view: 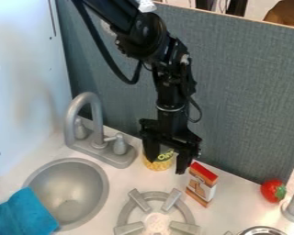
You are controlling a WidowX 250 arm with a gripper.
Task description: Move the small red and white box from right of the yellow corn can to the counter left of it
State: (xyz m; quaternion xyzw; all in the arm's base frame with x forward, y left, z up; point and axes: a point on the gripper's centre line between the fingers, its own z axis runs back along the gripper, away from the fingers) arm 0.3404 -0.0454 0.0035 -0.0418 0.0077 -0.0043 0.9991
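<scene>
"What's at the left?"

"A blue cloth [24, 213] in the lower left, draped by the toy sink's grey basin [70, 183]. The faucet [97, 126] stands behind the basin."

"And in the middle?"

"A stove burner [139, 200] at the bottom. Above it, near the grey backboard [241, 92], is the yellow food can [157, 164], upright on the counter [234, 195]."

"Is the gripper [166, 166] holding it?"

"I don't think so. Its fingers are wide apart, one overlapping the can's front, the other just right of it. I can't tell whether either touches."

"So which step?"

"I'd judge it's positioning at the can, with no firm grip. A grasp here would call for squaring the fingers around the can, clear of the small red-and-white box [202, 183] beside the right-hand one."

"Farther right?"

"A red toy strawberry [273, 190] with a green top, well apart."
</scene>
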